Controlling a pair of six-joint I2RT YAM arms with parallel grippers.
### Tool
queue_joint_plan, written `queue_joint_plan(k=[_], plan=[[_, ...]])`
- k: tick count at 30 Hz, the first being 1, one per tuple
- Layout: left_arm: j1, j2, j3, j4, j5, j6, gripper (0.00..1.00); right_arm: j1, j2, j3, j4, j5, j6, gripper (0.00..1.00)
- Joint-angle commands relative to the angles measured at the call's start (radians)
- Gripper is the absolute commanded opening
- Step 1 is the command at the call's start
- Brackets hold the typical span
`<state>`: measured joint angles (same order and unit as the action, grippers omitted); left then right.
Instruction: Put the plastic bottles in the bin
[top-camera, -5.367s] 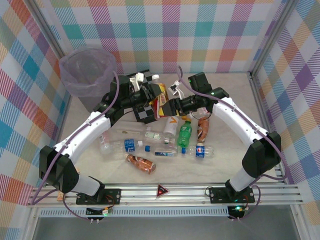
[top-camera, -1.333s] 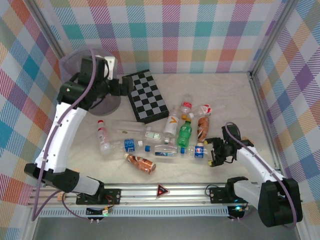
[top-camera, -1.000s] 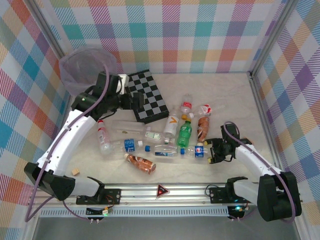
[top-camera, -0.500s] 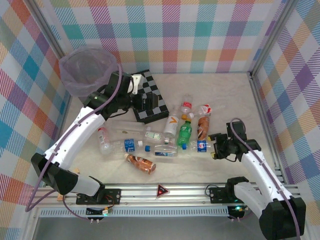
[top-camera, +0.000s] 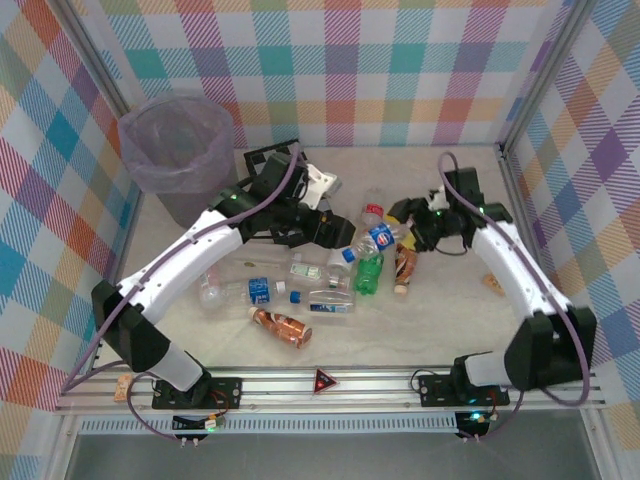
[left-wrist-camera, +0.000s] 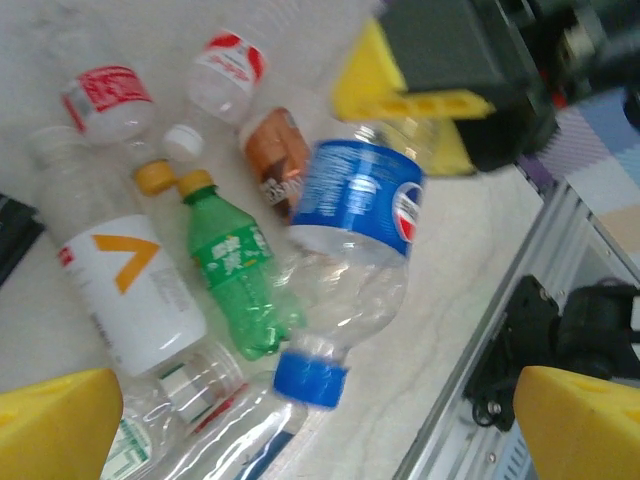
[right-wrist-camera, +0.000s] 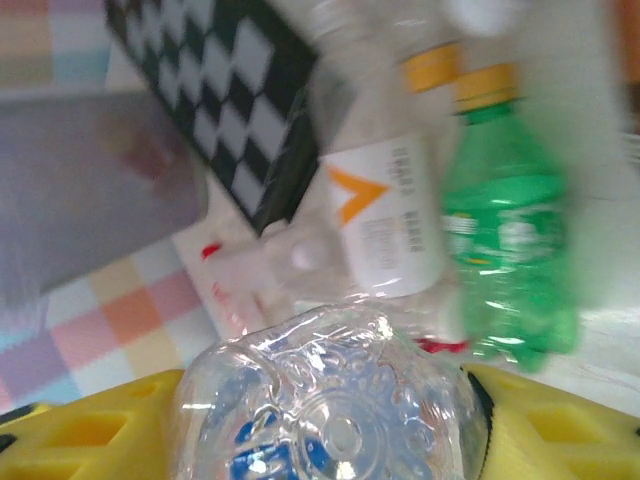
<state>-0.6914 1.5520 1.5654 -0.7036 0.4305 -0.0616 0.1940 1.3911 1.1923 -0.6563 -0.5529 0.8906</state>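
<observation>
Right pincer: clamped on the base end of the blue-label bottle, right of centre in the top view; in the right wrist view, yellow fingers pressed on both sides of the clear base.
Blue-label bottle: held tilted over the other bottles, blue cap toward the lower left of the top view.
Left pincer: spread wide apart, holding nothing, just left of the held bottle; yellow fingertips at both lower corners of the left wrist view.
Bin: upright in the upper left of the top view, lined with a lilac bag, well apart from the held bottle.
Green bottle: lying on the desk just below the held bottle, beside the white bottle with the orange mark.
Brown-orange bottles: one below the right pincer, one at lower centre, apart from the group.
Clear bottles: two with blue labels lying left of the green one; two with red labels at the upper left of the left wrist view.
Chequered board: between the bin and the bottles, mostly hidden under the left arm.
</observation>
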Motion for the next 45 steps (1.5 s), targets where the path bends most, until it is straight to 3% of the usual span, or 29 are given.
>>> queue_joint_plan(k=[1,4,10,17,26,30,37,40,45], plan=[[-0.03,0.034,0.036,0.004,0.061,0.059,1.0,0.028,0.077,0.137,-0.031,-0.24,-0.212,0.47],[-0.053,0.058,0.026,0.008,0.07,0.066,1.0,0.034,0.142,0.208,-0.031,-0.298,-0.235,0.46],[-0.064,0.095,0.018,0.028,-0.013,0.053,0.96,0.045,0.194,0.26,-0.025,-0.331,-0.246,0.46],[-0.065,0.115,0.028,0.033,-0.038,0.048,0.7,0.044,0.206,0.257,-0.01,-0.331,-0.237,0.46],[-0.064,0.122,0.031,0.047,-0.073,0.027,0.45,0.044,0.222,0.254,0.001,-0.338,-0.23,0.46],[-0.066,0.122,0.035,0.052,-0.077,0.023,0.44,0.044,0.225,0.26,0.003,-0.342,-0.227,0.48],[-0.063,0.118,0.052,0.032,-0.107,0.025,0.44,0.026,0.238,0.345,-0.115,-0.275,-0.28,0.61],[-0.064,0.121,0.055,0.03,-0.12,0.029,0.44,0.016,0.234,0.406,-0.197,-0.208,-0.331,0.77],[-0.064,0.126,0.059,0.036,-0.118,0.026,0.44,-0.037,0.205,0.435,-0.213,-0.217,-0.321,0.87]])
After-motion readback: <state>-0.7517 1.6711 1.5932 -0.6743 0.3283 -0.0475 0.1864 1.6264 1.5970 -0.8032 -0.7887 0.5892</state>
